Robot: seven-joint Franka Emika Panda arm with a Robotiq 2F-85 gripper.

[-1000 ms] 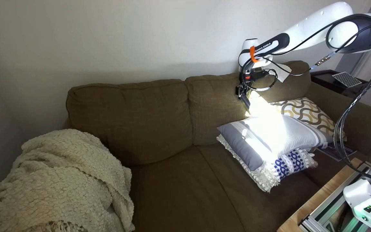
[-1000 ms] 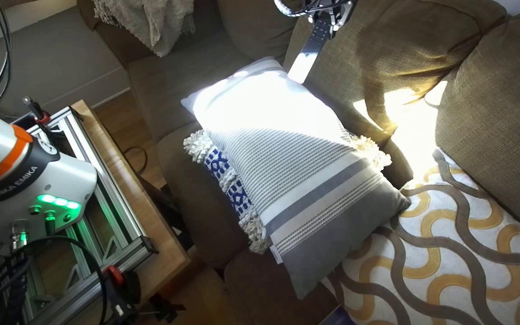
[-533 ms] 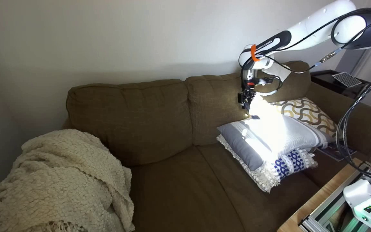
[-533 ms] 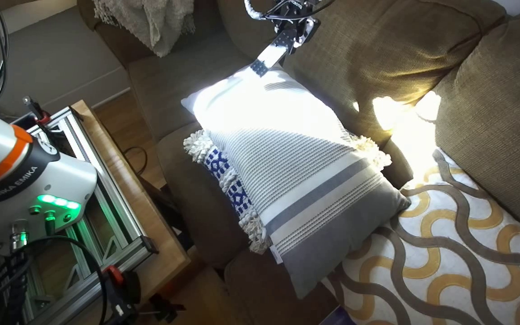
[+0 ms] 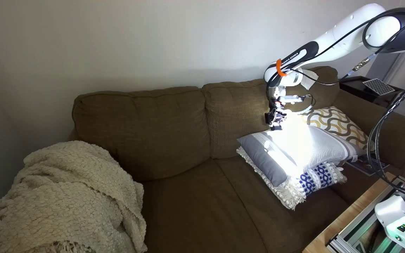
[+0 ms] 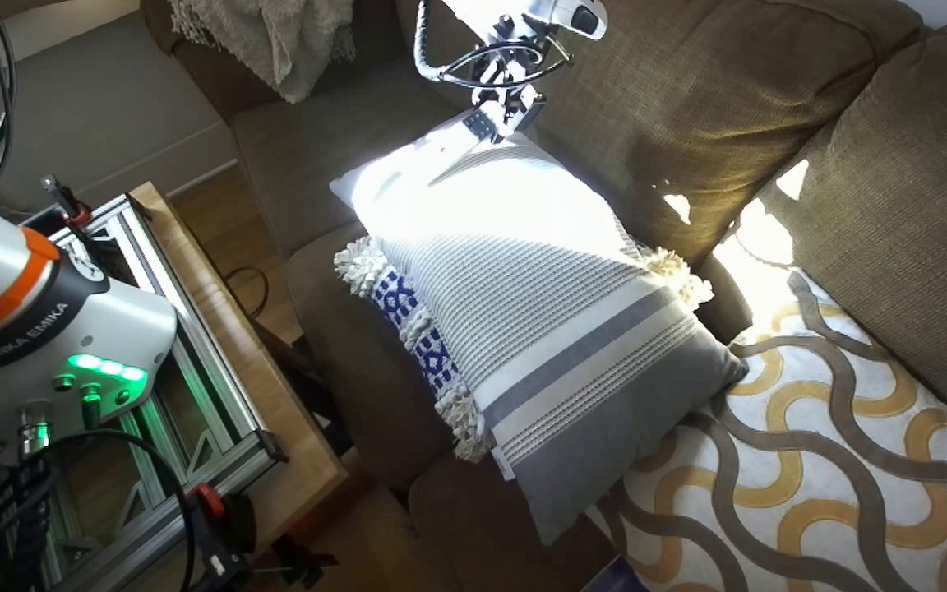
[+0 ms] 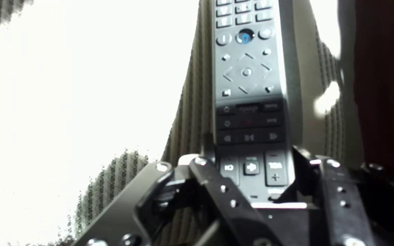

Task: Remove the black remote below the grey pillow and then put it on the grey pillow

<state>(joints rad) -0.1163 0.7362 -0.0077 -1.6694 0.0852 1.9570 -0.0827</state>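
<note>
Arm [image 5: 332, 40] extends across sofa [image 5: 188, 211], bent downward at wrist [image 5: 282, 77]; gripper [image 7: 253, 157] pinches black remote [image 7: 248, 80] by volume-key end, over grey pillow [image 6: 539, 304] near rear edge, contact unclear. Blue-white fringed cushion [image 6: 434, 358] shows under pillow's front edge; cream blanket [image 5: 72, 196] at sofa's opposite end; wall [image 5: 135, 42] behind.

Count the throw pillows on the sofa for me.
3: the grey pillow on top, a fringed blue-and-white one under it, and a wavy-patterned one next to them. Others may be hidden underneath.
</note>
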